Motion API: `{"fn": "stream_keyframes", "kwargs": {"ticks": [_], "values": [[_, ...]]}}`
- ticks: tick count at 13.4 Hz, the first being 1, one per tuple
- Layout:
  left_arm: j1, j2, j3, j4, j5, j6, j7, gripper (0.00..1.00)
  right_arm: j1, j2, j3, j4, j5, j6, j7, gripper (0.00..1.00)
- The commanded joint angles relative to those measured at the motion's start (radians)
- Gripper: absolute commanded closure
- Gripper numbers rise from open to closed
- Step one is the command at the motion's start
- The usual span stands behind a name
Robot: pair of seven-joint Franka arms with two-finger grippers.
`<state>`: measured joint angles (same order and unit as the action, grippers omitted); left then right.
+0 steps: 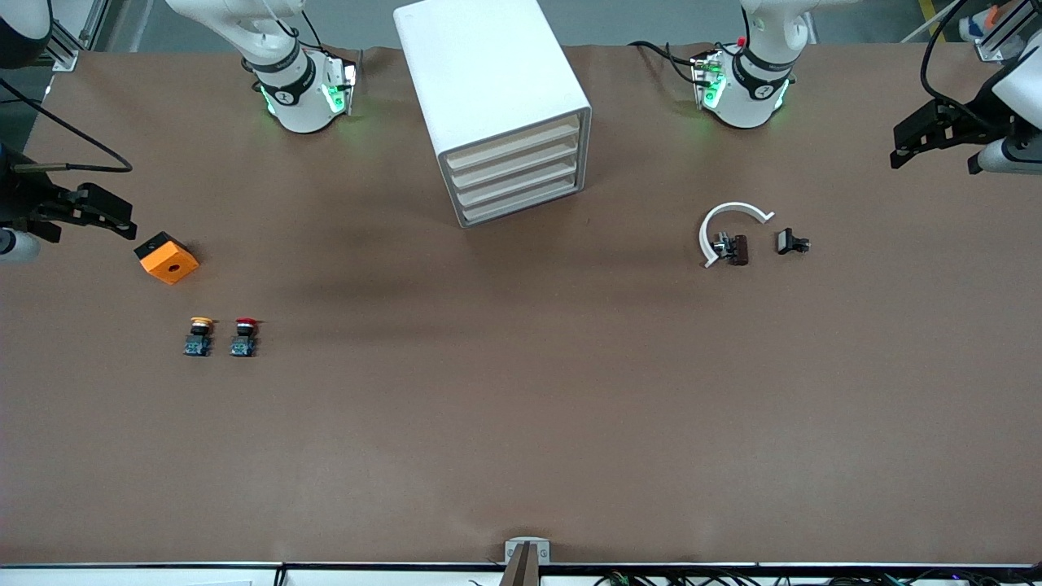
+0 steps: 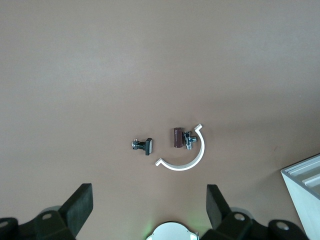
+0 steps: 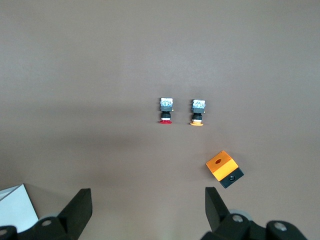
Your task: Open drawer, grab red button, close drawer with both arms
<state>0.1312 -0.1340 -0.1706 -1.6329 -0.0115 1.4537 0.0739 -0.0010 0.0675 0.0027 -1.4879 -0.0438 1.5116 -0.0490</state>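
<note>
Nothing of the task is done yet: every drawer of the cabinet (image 1: 505, 122) is closed, and the button (image 1: 244, 337) lies on the table beside its yellow twin (image 1: 198, 337), toward the right arm's end. Left gripper (image 1: 936, 142) and right gripper (image 1: 89, 213) wait at the table's ends, jaws wide and empty.

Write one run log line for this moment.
drawers: all shut | button: on table, untouched | left gripper: open, waiting | right gripper: open, waiting

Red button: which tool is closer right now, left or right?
Right. The right tool is open, up by the orange block at the red button's end of the table. The left tool is open at the table's far end.
</note>
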Motion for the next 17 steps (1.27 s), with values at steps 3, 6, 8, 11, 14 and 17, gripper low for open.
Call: {"fn": "stream_keyframes", "kwargs": {"ticks": [3, 6, 8, 11, 14, 17], "values": [[0.019, -0.001, -0.004, 0.022, 0.011, 0.004, 0.006, 0.0, 0.021, 0.015, -0.004, 0.028, 0.013, -0.01, -0.005, 0.0], [0.019, 0.033, -0.004, 0.051, 0.007, 0.004, 0.009, 0.0, 0.019, 0.017, -0.004, 0.028, 0.013, -0.01, -0.005, 0.0], [0.018, 0.049, -0.004, 0.057, 0.004, 0.023, 0.004, 0.0, 0.019, 0.017, -0.004, 0.028, 0.013, -0.01, -0.005, 0.0], [0.018, 0.062, -0.004, 0.059, 0.005, 0.03, 0.004, 0.0, 0.021, 0.017, -0.004, 0.028, 0.013, -0.01, -0.005, 0.0], [0.019, 0.06, -0.004, 0.059, 0.013, 0.03, 0.007, 0.0, 0.021, 0.017, -0.004, 0.028, 0.013, -0.01, -0.005, 0.0], [0.019, 0.062, -0.004, 0.07, 0.016, 0.03, 0.017, 0.0, 0.019, 0.017, -0.004, 0.028, 0.013, -0.007, -0.005, 0.0]]}}
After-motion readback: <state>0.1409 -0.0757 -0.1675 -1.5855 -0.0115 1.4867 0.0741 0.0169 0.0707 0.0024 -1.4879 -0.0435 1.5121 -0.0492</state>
